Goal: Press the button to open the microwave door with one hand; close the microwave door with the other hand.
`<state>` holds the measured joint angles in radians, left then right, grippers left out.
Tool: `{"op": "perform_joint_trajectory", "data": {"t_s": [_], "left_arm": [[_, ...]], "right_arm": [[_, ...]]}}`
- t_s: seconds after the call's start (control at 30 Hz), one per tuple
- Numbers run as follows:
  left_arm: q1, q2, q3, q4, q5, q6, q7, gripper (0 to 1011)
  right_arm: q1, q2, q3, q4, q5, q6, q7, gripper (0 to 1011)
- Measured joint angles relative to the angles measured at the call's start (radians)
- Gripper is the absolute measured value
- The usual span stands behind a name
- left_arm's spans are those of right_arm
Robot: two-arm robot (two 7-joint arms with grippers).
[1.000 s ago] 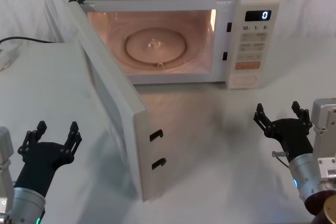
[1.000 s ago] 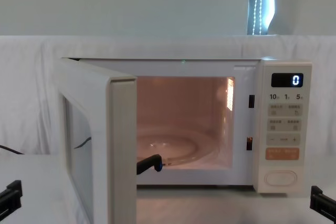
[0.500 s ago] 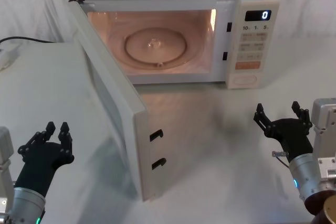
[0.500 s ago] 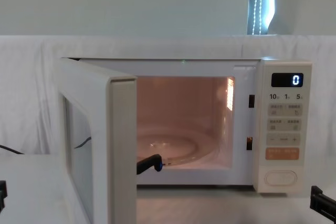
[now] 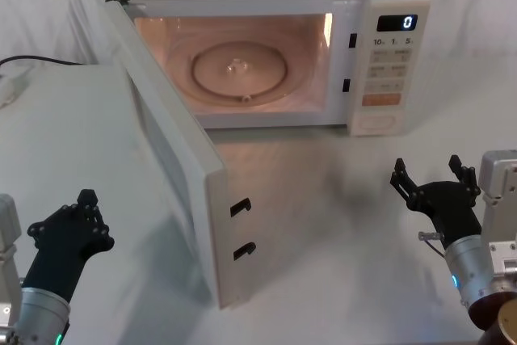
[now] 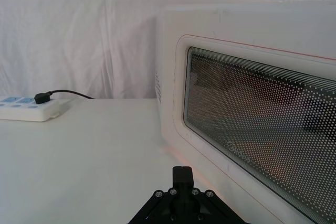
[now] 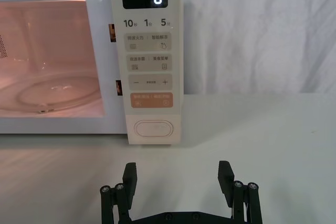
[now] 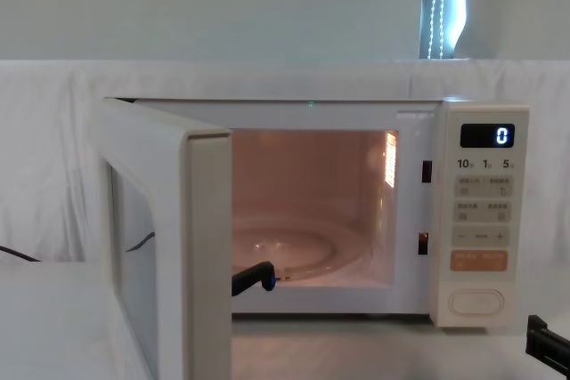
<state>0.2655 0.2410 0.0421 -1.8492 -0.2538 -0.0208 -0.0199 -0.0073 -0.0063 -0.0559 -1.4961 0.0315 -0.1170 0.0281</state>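
Observation:
The microwave door [image 5: 174, 159] stands wide open, swung out toward my left side, its window [image 6: 262, 129] facing my left gripper. My left gripper [image 5: 87, 199] hovers low at the near left, outside the door, shut with nothing in it; its closed tip [image 6: 181, 174] points at the door's hinge side. The cream oval button [image 5: 377, 124] sits at the bottom of the control panel, below the orange key. My right gripper [image 5: 428, 169] hangs open in front of that panel, well short of the button [image 7: 153, 129], with its fingers [image 7: 226, 174] spread wide.
The lit cavity holds a glass turntable [image 5: 238, 70]. A power strip [image 6: 26, 107] with a black cable lies at the far left of the table. White cloth covers the table [image 5: 323, 224] and backdrop. The door's latch edge [image 5: 230, 232] juts toward the table's middle.
My left gripper's fingers have closed from wide apart to shut, in place. The right gripper and the door have not moved.

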Motion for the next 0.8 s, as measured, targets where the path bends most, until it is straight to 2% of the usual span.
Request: {"op": "perform_joint_trajectory", "data": {"t_s": [0.43,0.8], "left_arm": [[-0.002,-0.007,-0.003,-0.002,-0.001,0.009,-0.008,0],[-0.032,-0.042,-0.026,-0.037,-0.035,0.098,-0.046,0]], "right_arm": [[0.000,0.000,0.000,0.000,0.000,0.000,0.000,1002],[0.000,0.000,0.000,0.000,0.000,0.000,0.000,1002]]}}
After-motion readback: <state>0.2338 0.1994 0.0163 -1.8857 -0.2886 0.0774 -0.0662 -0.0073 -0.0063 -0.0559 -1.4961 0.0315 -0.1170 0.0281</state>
